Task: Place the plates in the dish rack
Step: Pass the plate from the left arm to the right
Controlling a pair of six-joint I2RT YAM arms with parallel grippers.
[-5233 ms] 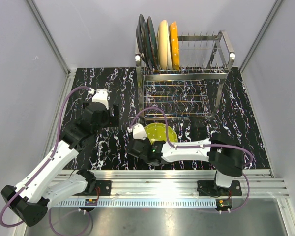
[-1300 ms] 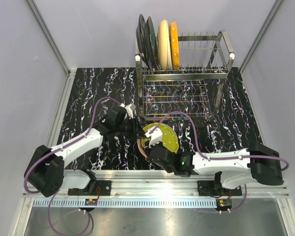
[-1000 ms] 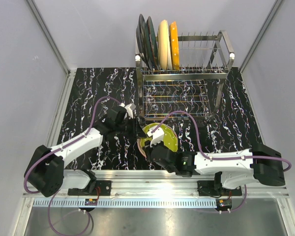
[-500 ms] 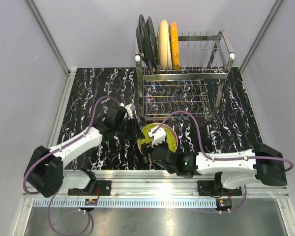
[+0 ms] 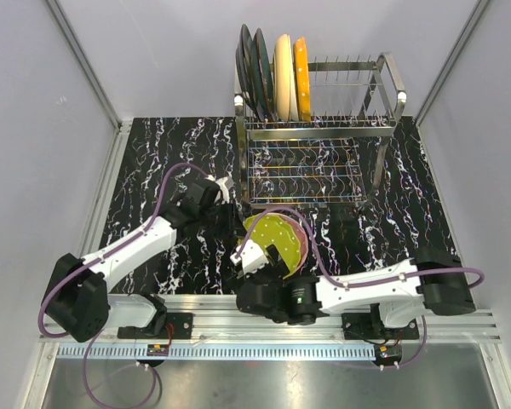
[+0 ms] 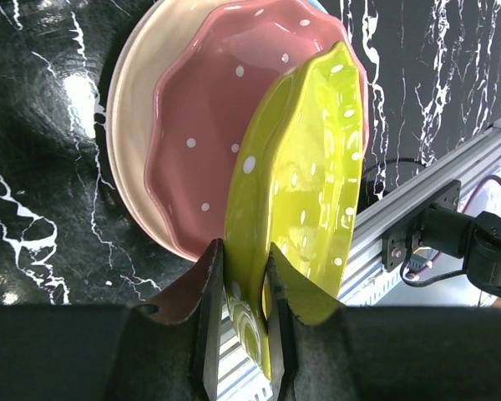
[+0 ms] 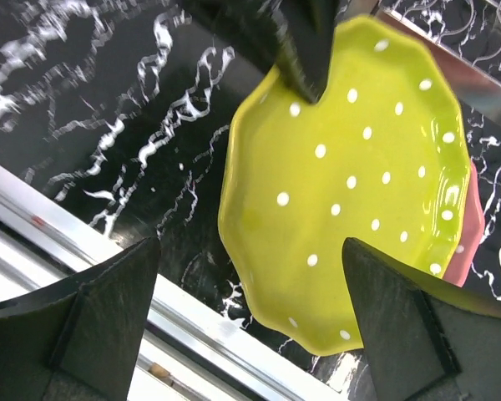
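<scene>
Two arms converge before the rack (image 5: 319,128), where six plates (image 5: 272,72) stand. Our left gripper (image 6: 240,251) pinches the rim of the green plate (image 6: 305,184), which tilts over a pink plate (image 6: 209,109). Our right gripper (image 7: 250,246) faces it, spread wide and empty. We see little of the pile underneath.

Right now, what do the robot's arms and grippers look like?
The left arm and right arm have white shells and black joints, with looping purple cables. Their fingers are dark, flat and wedge-shaped.
</scene>
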